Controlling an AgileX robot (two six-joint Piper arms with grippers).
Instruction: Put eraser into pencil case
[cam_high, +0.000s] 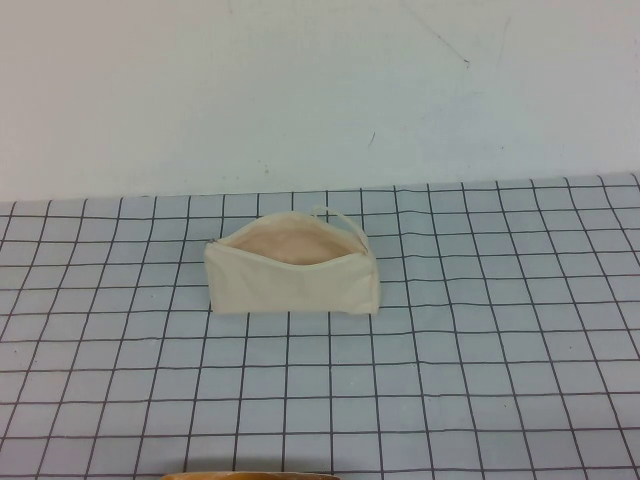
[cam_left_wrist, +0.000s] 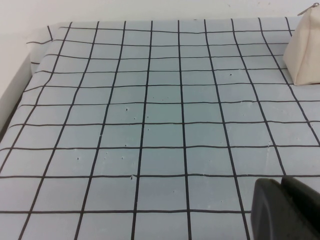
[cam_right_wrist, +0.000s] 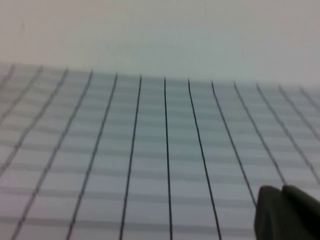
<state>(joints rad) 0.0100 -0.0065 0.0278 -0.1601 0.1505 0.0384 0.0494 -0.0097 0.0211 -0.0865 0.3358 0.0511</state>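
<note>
A cream-white soft fabric pencil case is seen standing upright on the pale blue cloth ruled with a black grid, in the far half of that cloth and a little to the robot's left of its middle. Its zip mouth is held open at the top, so that the pinkish-beige lining is shown. A thin cream loop or zipper pull is seen at the back right end of the case, though its exact form is too small to be made out. The inside of the case is only partly exposed: the bottom is hidden behind the front wall. The eraser cannot be found on the cloth around the case, and whether it lies inside cannot be told.

Behind the case a plain white wall is seen. At the near edge of the high view, well in front of the case, a thin tan-brown sliver is cut off by the frame and cannot be identified.

Neither arm is shown in the high view. In the left wrist view only a dark corner of the left gripper is visible, low over bare cloth and well apart from the case, one end of which is cut off at the frame edge. In the right wrist view a blurred dark piece of the right gripper is seen over bare grid cloth, with the case out of sight. For both grippers, what they may hold cannot be told.
</note>
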